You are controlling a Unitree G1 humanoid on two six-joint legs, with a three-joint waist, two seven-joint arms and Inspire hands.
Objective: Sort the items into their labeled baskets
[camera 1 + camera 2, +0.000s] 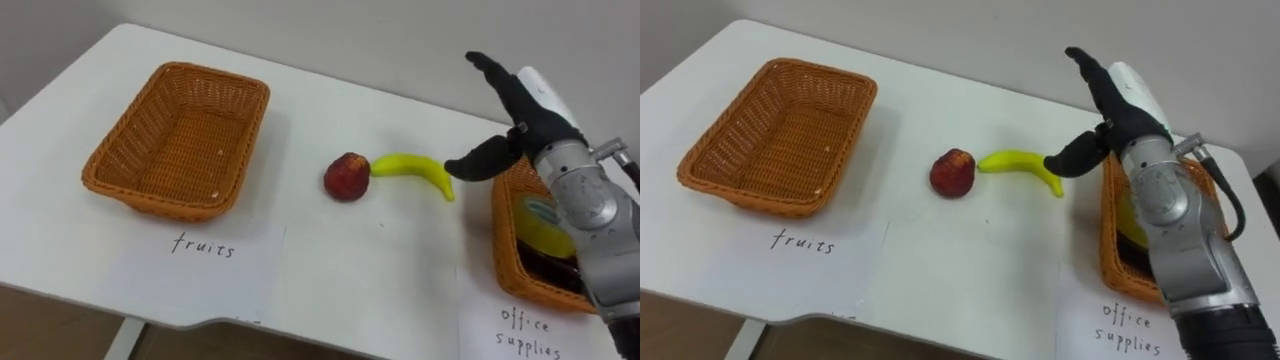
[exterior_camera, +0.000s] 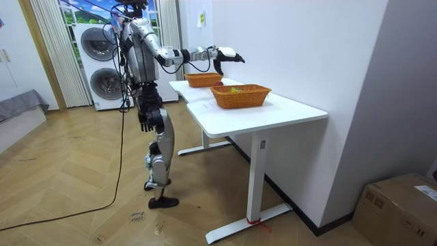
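A red apple (image 1: 347,177) and a yellow banana (image 1: 413,170) lie side by side in the middle of the white table (image 1: 330,270). The empty wicker fruit basket (image 1: 180,140) stands at the left, above a paper sheet marked fruits (image 1: 205,247). At the right edge, the office supplies basket (image 1: 515,250) holds a yellow tape roll (image 1: 545,228) and something dark. My right hand (image 1: 520,110) hovers open above that basket's far left corner, fingers straight, thumb pointing toward the banana's tip. In the room view my left hand (image 2: 143,121) hangs by my hip.
A second paper label (image 1: 525,330) lies in front of the right basket. The table's front edge runs along the bottom. In the room view, I stand at the table's long front side, with washing machines (image 2: 102,61) behind me and a cardboard box (image 2: 399,205) on the floor.
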